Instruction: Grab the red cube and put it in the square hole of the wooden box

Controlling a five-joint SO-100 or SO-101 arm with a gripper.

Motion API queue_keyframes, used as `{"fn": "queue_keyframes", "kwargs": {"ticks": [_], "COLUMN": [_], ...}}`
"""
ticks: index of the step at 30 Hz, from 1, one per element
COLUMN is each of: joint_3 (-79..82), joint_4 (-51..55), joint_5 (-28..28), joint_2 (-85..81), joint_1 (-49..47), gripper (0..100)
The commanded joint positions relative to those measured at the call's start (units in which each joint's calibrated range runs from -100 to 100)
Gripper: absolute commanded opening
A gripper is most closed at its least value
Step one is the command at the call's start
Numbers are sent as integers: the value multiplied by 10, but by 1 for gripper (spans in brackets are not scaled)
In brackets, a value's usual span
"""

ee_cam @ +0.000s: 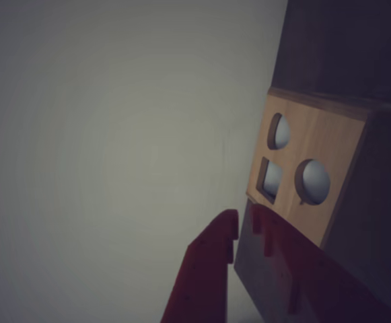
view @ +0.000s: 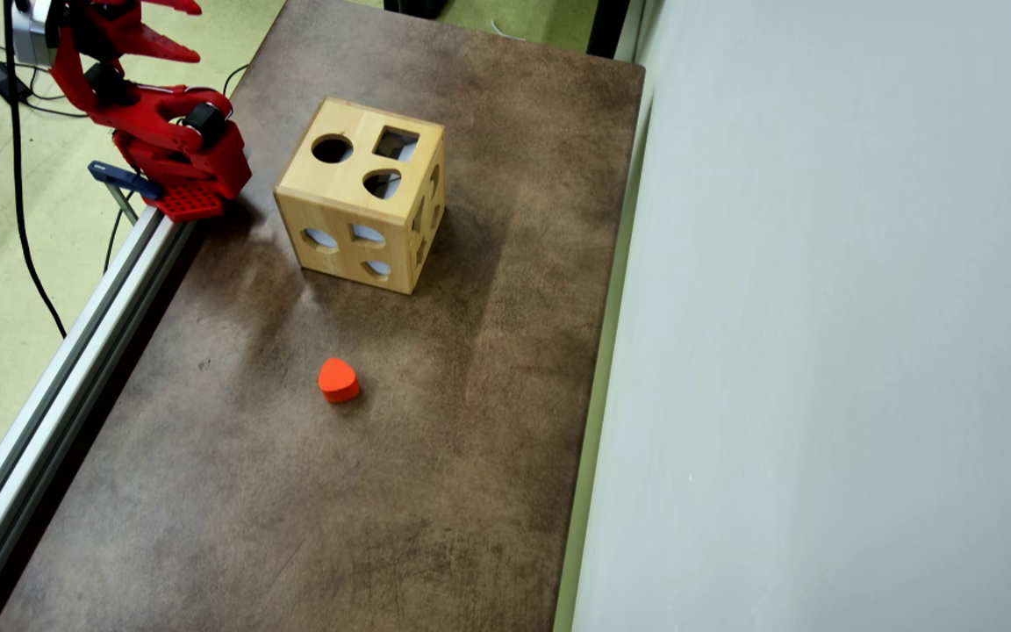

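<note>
Overhead view: empty gripper [view: 174, 31], jaws slightly parted, far left of wooden box [view: 362, 195]; orange block [view: 338, 380] lies nearer.

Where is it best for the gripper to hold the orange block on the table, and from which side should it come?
Probably from straight above. The orange block lies flat and alone on the table, with free space all around it. Close the fingers on two opposite side walls at its widest part, not on the narrowing rounded end, where they could slip.
</note>
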Motion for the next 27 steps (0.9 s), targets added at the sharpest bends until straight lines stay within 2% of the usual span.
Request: {"fn": "queue_keyframes", "kwargs": {"ticks": [1, 27], "joint_3": [34, 39], "joint_4": [1, -4], "joint_5": [0, 1], "joint_2": [3, -2], "joint_1": [0, -5], "gripper": [3, 3]}}
